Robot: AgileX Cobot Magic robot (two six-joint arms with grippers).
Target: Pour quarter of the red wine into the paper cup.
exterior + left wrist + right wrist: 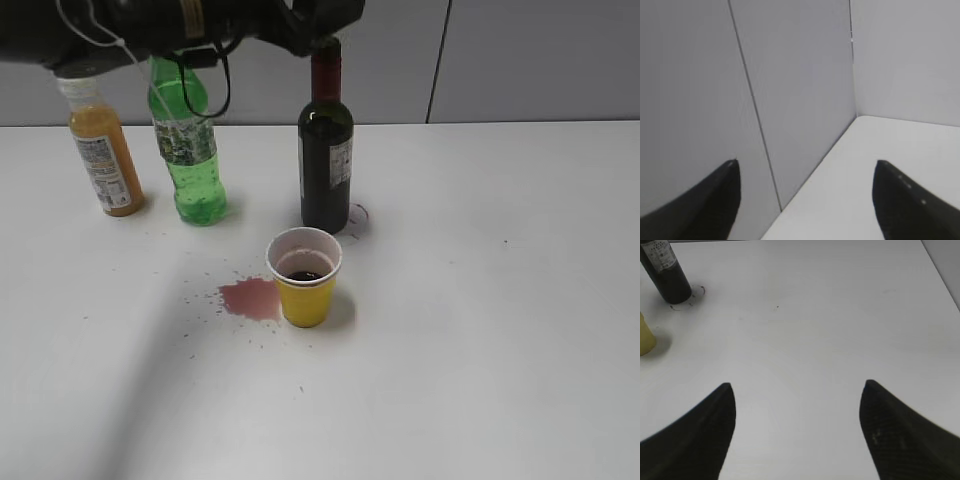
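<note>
The red wine bottle (325, 170) stands upright on the white table, dark glass with a red foil neck. The yellow paper cup (305, 290) stands just in front of it with a little dark wine inside. My left arm reaches across the top of the exterior view, and its gripper's fingers are out of that view. In the left wrist view the left gripper (805, 200) is open and empty, facing the wall. My right gripper (797, 430) is open and empty over bare table. The bottle (667, 275) and cup edge (645, 337) lie to its far left.
A puddle of spilled wine (250, 298) with small splashes lies left of the cup. A green plastic bottle (195, 165) and an orange juice bottle (105, 160) stand at the back left. A grey wall (520, 60) runs behind the table.
</note>
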